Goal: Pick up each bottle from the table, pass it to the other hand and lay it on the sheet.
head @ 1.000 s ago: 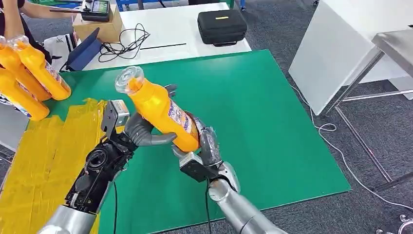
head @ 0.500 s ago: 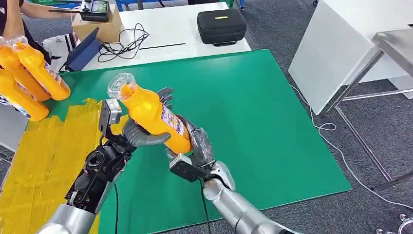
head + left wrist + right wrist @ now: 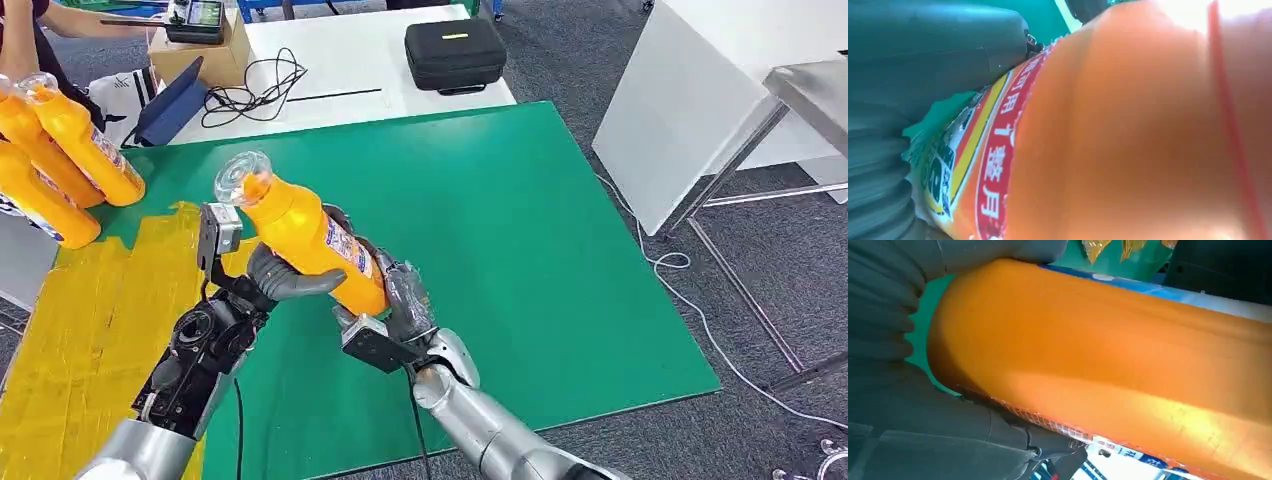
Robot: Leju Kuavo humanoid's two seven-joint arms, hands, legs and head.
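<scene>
Centre: bottle [image 3: 305, 235] tilted above the table [image 3: 560, 230], left hand [image 3: 285, 275] and right hand [image 3: 400, 300] both gripping it.
Left: sheet [image 3: 90, 330] on the table.
Far left: three bottles [image 3: 60, 150] at the table's corner.
Behind: case [image 3: 455, 52] on the second table [image 3: 350, 60].

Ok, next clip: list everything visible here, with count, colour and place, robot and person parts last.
held bottle: 1, orange with clear cap, tilted above the mat, between both hands
other bottles: 3, orange, standing at the far left by the sheet's far end
sheet: 1, yellow, on the left of the mat
mat: 1, green, covering the table
black case: 1, on the white table behind
cardboard box: 1, brown, same white table, a device on top
cables: black, beside the box
left hand: grips the bottle's middle
right hand: holds the bottle's base
person's arm: top left edge
</scene>
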